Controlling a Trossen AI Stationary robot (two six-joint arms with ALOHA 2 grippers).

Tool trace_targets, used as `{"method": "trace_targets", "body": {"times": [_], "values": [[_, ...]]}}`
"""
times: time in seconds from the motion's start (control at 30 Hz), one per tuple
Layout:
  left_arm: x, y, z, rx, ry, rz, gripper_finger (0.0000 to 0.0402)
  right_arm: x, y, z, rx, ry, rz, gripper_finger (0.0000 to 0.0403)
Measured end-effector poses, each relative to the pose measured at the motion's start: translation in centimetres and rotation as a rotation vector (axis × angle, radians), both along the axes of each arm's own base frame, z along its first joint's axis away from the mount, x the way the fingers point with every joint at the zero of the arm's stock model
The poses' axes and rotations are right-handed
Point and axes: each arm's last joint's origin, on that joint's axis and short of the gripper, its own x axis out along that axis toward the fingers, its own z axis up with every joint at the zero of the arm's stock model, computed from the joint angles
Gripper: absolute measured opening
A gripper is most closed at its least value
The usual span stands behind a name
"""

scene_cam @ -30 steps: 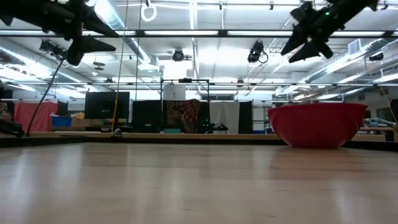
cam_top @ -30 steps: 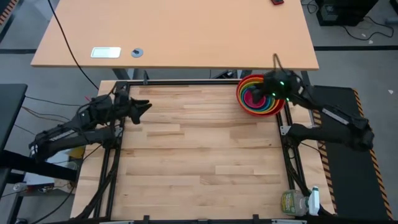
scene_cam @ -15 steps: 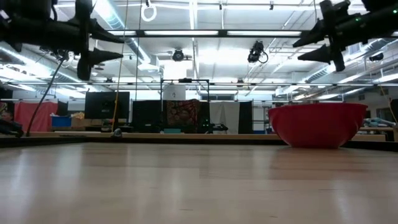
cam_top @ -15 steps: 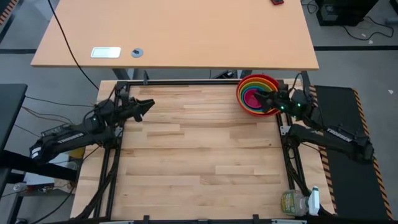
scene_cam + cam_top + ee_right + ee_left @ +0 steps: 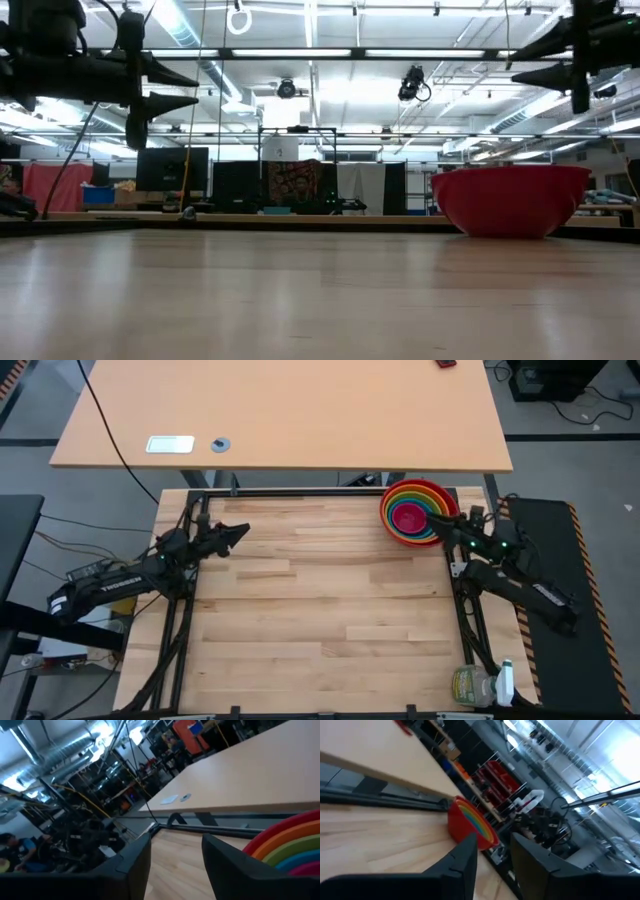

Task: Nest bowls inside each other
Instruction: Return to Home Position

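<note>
The bowls (image 5: 415, 512) sit nested in one stack at the table's far right corner, red outermost, then orange, yellow-green and blue, with magenta-pink in the middle. The red bowl (image 5: 510, 200) rests with its base on the wood. My right gripper (image 5: 434, 528) hovers open and level just right of and nearer than the stack, pointing toward the table's left, above rim height. My left gripper (image 5: 238, 535) hovers open near the table's left edge, pointing across the table toward the bowls (image 5: 470, 822), with nothing between its fingers (image 5: 465, 862).
A black metal frame (image 5: 300, 493) runs round the wooden tabletop. Behind it stands a second desk (image 5: 280, 420) with a small white card and a round disc. A bottle (image 5: 475, 685) is on the table's near right corner.
My right gripper has drawn back from above the bowls toward the table's right edge, tipping from pointing down to level. My left gripper has sunk and levelled out near the left edge. The bowls have stayed where they were.
</note>
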Motion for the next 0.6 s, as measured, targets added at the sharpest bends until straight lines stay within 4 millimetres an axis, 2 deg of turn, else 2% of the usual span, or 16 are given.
{"method": "trace_targets", "body": {"times": [0.07, 0.33, 0.47, 0.6], "values": [[0.0, 0.0, -0.3, -0.007, 0.027, 0.005, 0.0117, -0.6, 0.4, -0.2, -0.003, -0.009, -0.002, 0.0172], [-0.7, 0.2, -0.9, 0.005, 0.098, 0.099, 0.0116, -0.4, 0.7, -0.2, 0.036, -0.005, 0.117, 0.0147], [-1.1, 0.4, -3.2, -0.069, 0.091, 0.154, 0.0116, -0.4, 0.6, 0.0, -0.024, -0.009, 0.078, 0.0142], [-1.3, 0.5, -3.4, -0.096, 0.108, 0.198, 0.0116, 0.0, 0.4, -0.7, -0.029, -0.004, 0.097, 0.0142]]}}
